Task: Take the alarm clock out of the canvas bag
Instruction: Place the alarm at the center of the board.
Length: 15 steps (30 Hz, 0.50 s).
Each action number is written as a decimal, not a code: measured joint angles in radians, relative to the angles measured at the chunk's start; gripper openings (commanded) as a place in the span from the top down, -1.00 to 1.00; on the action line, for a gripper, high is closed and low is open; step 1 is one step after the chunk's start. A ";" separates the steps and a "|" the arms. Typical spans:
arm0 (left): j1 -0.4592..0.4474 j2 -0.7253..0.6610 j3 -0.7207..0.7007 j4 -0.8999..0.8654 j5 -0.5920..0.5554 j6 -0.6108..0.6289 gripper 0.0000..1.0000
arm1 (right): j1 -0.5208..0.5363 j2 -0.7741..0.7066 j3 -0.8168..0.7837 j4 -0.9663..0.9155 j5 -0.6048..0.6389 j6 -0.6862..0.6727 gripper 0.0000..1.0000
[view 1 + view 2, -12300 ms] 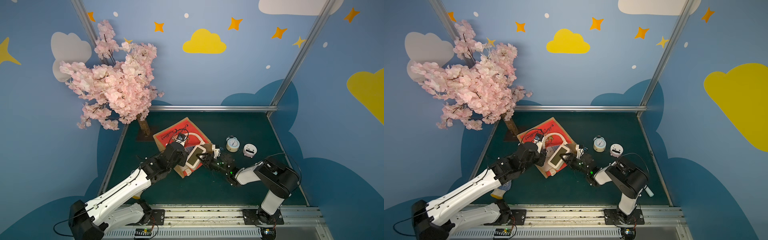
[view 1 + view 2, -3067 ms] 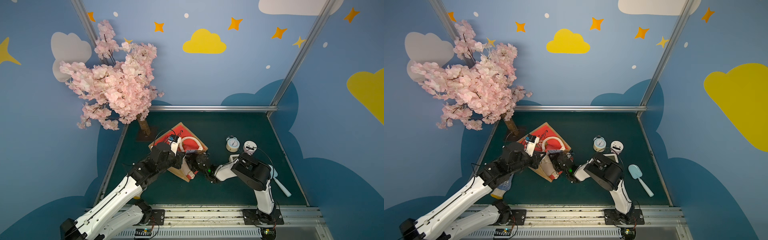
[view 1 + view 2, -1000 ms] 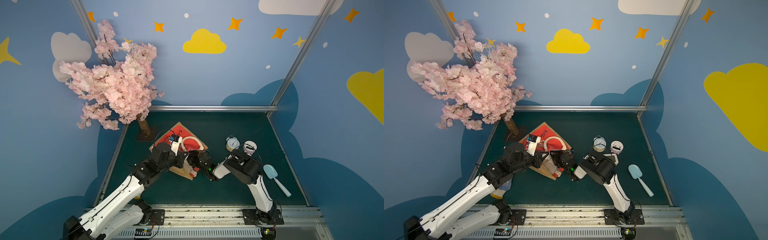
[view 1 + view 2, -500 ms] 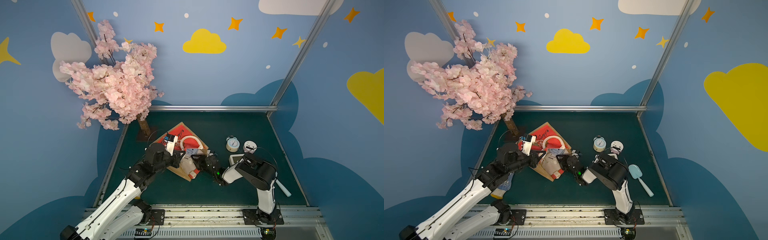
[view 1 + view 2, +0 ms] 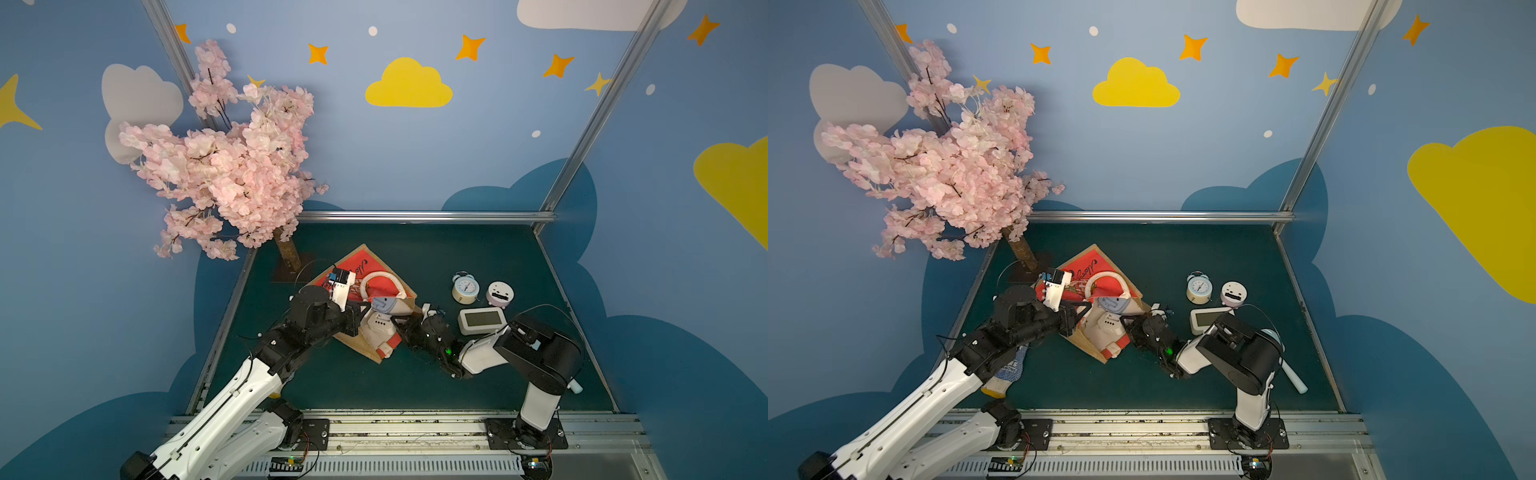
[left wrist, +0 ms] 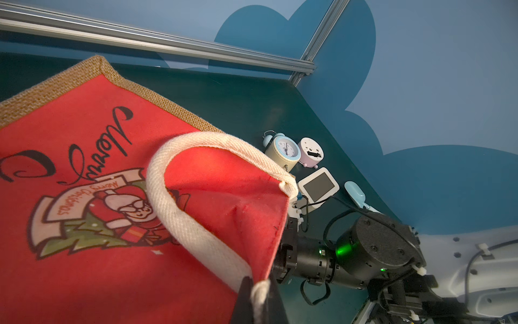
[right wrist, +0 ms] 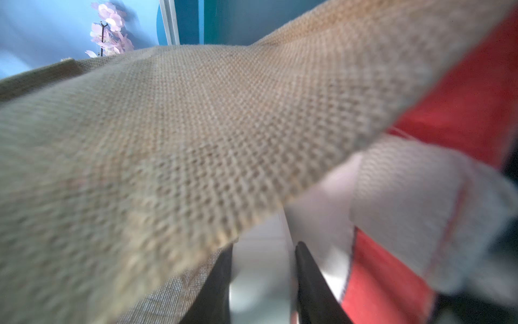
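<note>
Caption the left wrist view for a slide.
Left end effector pinches the bag's handle while the right arm disappears behind its rim; three clocks stand beyond.

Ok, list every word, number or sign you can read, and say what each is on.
"Merry": black script on the canvas bag's red panel.
"Merry Christmas": banner of the emblem.
Second script word: cut off, unreadable.
Blue clock dial numerals: too small to read.
</note>
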 measured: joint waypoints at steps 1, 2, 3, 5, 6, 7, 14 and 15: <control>0.001 0.000 0.000 -0.001 -0.001 0.000 0.91 | -0.006 -0.019 -0.009 -0.012 -0.007 -0.007 0.67; 0.002 -0.002 0.000 -0.002 -0.003 0.000 0.91 | -0.014 -0.045 -0.019 -0.029 -0.016 -0.016 0.68; 0.003 -0.002 0.000 -0.003 -0.003 0.000 0.91 | -0.024 -0.076 -0.028 -0.049 -0.024 -0.026 0.67; 0.006 -0.004 0.000 -0.005 -0.003 0.000 0.91 | -0.041 -0.136 -0.044 -0.082 -0.037 -0.042 0.67; 0.008 -0.004 0.000 -0.005 -0.003 0.000 0.91 | -0.051 -0.165 -0.050 -0.097 -0.046 -0.051 0.67; 0.010 -0.004 0.000 -0.005 -0.003 0.000 0.91 | -0.062 -0.198 -0.055 -0.116 -0.055 -0.062 0.67; 0.018 -0.008 0.000 -0.006 -0.003 0.000 0.91 | -0.158 -0.424 -0.064 -0.293 -0.150 -0.154 0.67; 0.020 -0.010 0.000 -0.006 -0.003 0.000 0.91 | -0.174 -0.462 -0.069 -0.325 -0.161 -0.168 0.67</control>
